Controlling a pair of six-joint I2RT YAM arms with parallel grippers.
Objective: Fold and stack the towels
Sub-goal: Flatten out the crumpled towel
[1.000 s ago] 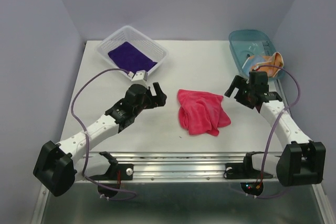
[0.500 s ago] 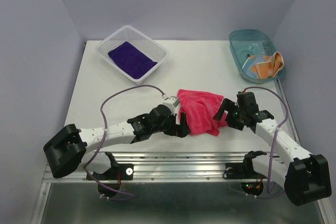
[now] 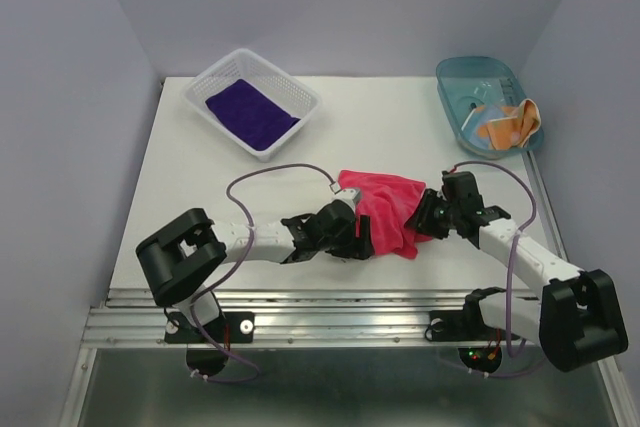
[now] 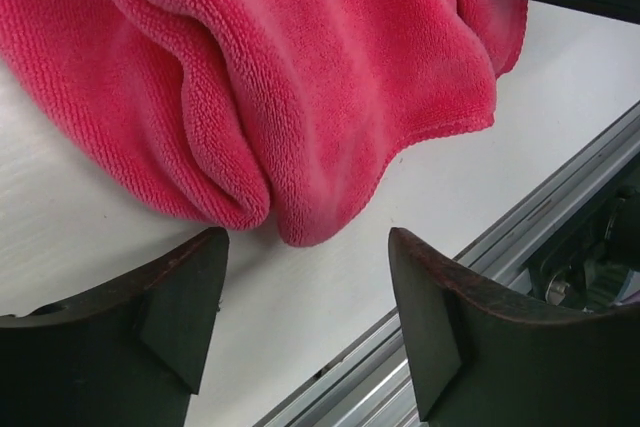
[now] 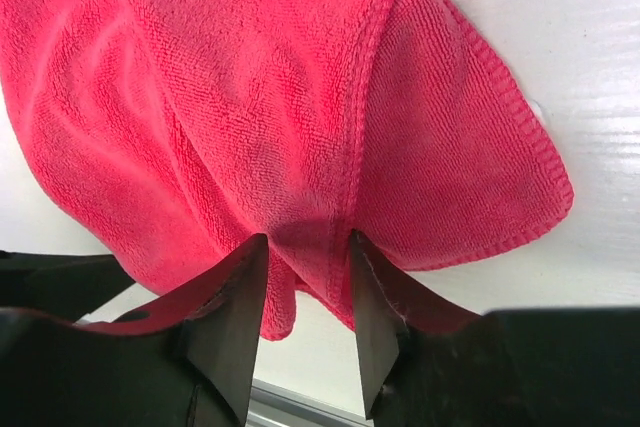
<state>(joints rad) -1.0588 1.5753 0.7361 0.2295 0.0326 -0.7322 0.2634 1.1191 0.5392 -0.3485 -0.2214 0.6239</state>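
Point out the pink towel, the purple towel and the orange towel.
pink towel (image 3: 386,205), top view, middle of the cloth.
purple towel (image 3: 252,114), top view, centre of its flat face.
orange towel (image 3: 512,123), top view, its bunched middle.

on the bench (image 3: 400,127), one towel (image 3: 385,209) lies in the middle near the front edge. back left, a basket (image 3: 212,73) holds a second towel (image 3: 250,114); back right, a tray (image 3: 470,82) holds a third towel (image 3: 510,122).

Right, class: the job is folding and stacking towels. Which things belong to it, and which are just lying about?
Job: pink-red towel, purple towel, orange towel.
Lying about: white basket holding the purple one, blue tray holding the orange one.
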